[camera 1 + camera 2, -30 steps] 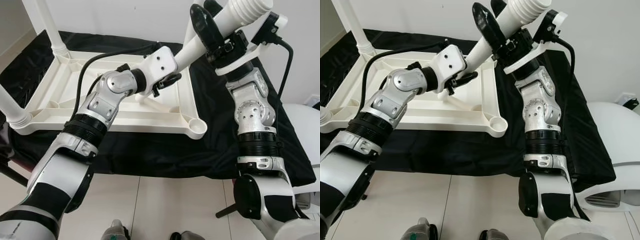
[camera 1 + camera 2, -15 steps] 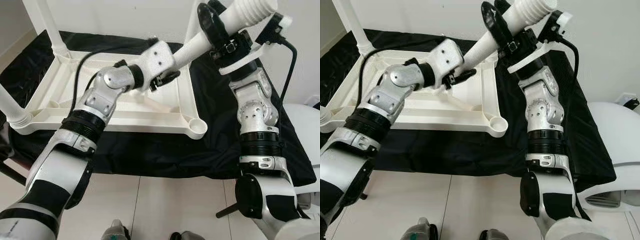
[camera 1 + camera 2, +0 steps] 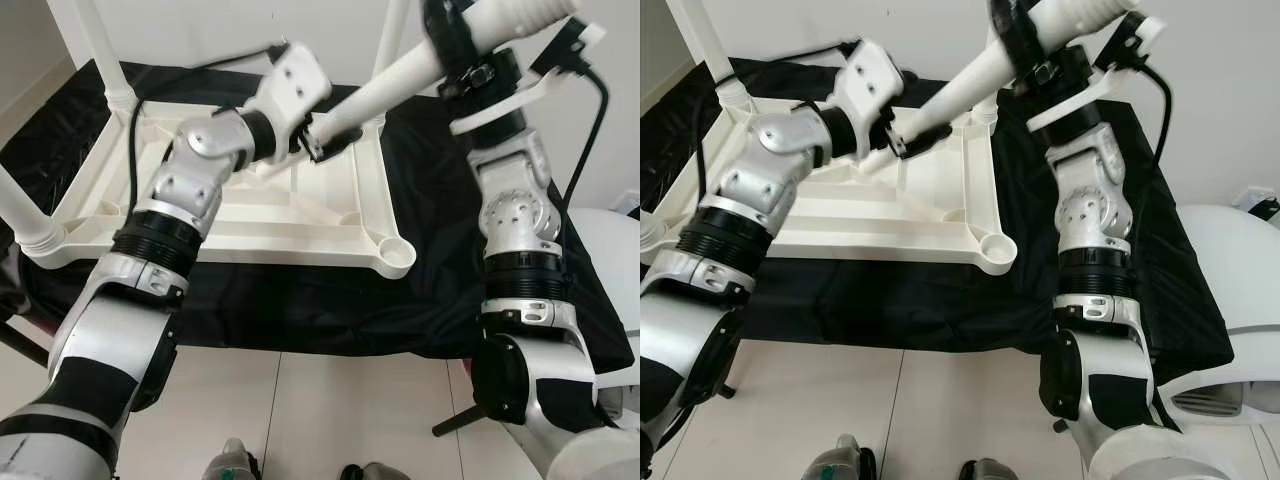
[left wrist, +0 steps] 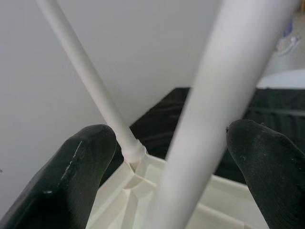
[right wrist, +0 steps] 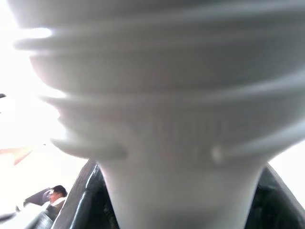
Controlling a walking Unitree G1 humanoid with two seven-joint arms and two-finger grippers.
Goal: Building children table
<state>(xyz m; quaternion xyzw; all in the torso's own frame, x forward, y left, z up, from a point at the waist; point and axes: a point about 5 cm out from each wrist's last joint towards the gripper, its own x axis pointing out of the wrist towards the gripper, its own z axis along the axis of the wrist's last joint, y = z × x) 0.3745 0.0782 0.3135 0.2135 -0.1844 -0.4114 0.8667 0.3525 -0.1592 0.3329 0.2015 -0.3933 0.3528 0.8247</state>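
The white table top point(image 3: 250, 250) lies upside down on a black cloth, its near right corner socket point(image 3: 397, 257) empty. White legs stand in the far left point(image 3: 95, 50), near left point(image 3: 20, 215) and far right point(image 3: 388, 35) corners. A loose white leg point(image 3: 400, 85) slants over the table's far right part. My right gripper point(image 3: 455, 35) is shut on it just below its ribbed end point(image 5: 152, 86). My left gripper point(image 3: 325, 140) straddles the lower part, open, fingers point(image 4: 81, 167) on either side with small gaps.
The black cloth point(image 3: 330, 300) covers a low platform against a white wall. A white rounded object point(image 3: 610, 260) sits at the right. Pale tiled floor point(image 3: 330, 410) lies in front. A person's head point(image 5: 57, 193) shows small in the right wrist view.
Both arms have lifted; the loose leg has risen and moved right. My left wrist has swung up toward the table's far side, with its gripper still around the leg.
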